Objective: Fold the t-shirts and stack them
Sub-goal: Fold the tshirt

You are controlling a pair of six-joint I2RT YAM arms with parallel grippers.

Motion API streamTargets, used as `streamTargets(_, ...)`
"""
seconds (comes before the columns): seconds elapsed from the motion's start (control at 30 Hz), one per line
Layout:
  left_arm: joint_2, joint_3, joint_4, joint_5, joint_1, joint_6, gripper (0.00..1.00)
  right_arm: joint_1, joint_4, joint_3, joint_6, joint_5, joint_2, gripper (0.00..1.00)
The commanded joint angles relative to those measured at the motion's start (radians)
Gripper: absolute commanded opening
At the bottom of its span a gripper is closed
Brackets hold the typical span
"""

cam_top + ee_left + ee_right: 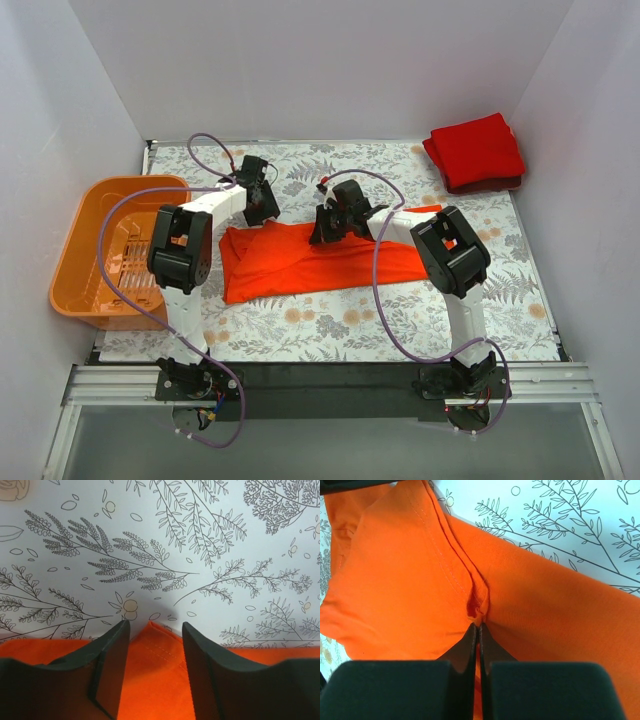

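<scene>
The bright orange-red t-shirt point(300, 262) lies spread and partly folded across the middle of the table. My left gripper point(262, 208) is open, its fingers either side of a stitched corner of the shirt point(155, 655) at its far edge. My right gripper point(320, 232) is shut on a pinched fold of the same shirt point(479, 611) near a seam. The deeper red t-shirt point(475, 150) lies folded at the far right corner.
A rigid orange plastic basket point(110, 250) stands at the left edge of the table. The table has a leaf-print cloth point(330, 325). White walls close in the left, far and right sides.
</scene>
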Motion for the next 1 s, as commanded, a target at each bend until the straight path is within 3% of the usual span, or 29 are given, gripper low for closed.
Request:
streamTargets(0.0, 0.027, 0.028, -0.014, -0.008, 0.005, -0.001, 0.43, -0.004, 0.032, -0.009, 0.0, -0.013, 0.003, 0.01)
streamTargets(0.3, 0.03, 0.027, -0.024, -0.014, 0.005, 0.007, 0.29, -0.004, 0.039, 0.0, -0.008, -0.027, 0.004, 0.01)
streamTargets(0.67, 0.012, 0.034, -0.02, -0.027, 0.005, 0.045, 0.01, -0.004, 0.039, 0.02, -0.042, -0.048, 0.001, 0.01)
streamTargets(0.97, -0.091, 0.018, -0.007, -0.064, 0.005, 0.083, 0.0, 0.001, 0.034, 0.042, -0.118, -0.068, -0.049, 0.01)
